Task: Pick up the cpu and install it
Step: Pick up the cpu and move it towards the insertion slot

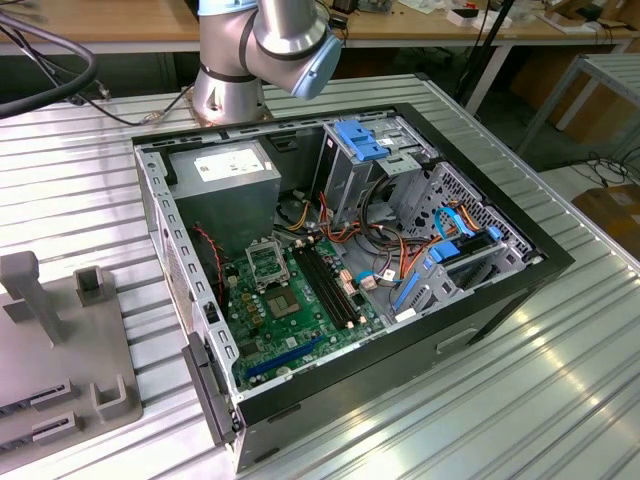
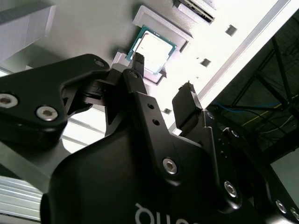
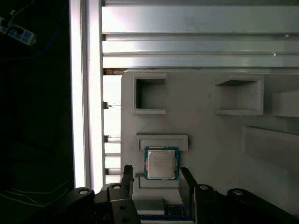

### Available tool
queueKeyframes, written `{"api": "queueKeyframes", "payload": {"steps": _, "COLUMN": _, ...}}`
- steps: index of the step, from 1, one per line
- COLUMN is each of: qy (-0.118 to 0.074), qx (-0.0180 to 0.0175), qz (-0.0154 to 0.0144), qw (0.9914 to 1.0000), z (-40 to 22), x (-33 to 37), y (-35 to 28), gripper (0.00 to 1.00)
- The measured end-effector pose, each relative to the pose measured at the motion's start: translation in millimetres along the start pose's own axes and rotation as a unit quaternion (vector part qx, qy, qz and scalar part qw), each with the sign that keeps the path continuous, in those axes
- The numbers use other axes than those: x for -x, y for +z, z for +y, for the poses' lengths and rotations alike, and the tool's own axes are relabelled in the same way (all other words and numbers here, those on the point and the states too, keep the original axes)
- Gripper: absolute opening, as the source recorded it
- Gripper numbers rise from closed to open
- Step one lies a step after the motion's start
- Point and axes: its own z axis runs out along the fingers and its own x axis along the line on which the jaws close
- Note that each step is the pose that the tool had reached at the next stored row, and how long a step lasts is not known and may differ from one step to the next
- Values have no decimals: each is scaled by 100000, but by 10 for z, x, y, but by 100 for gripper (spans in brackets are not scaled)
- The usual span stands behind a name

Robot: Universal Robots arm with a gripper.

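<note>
I hold my gripper (image 3: 156, 171) over the cpu (image 3: 161, 163), which lies flat in its seat on the grey holder (image 3: 210, 135) so it stays put, and the jaws are part open, empty, one each side.

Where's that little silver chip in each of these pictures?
First wrist view: the cpu lies flat on the grey tray, between the open fingers.
Second wrist view: the cpu lies just past the fingers, on that tray.
Exterior view: the shared landmark, the grey tray, sits at the exterior view's left.
</note>
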Motion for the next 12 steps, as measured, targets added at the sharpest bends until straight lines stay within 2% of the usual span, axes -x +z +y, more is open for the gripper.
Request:
{"api": "queueKeyframes", "payload": {"steps": 3, "qy": -10, "qx": 14, "qz": -13, "qw": 100000, "z": -10, "x": 6, "y": 26, "gripper": 52}}
{"api": "queueKeyframes", "payload": {"steps": 7, "qy": 96, "qx": 12, "qz": -4, "qw": 100000, "z": -34, "x": 18, "y": 103, "gripper": 52}}
{"api": "queueKeyframes", "payload": {"steps": 12, "qy": 412, "qx": 12, "qz": -3, "qw": 99999, "z": -37, "x": 45, "y": 167, "gripper": 52}}
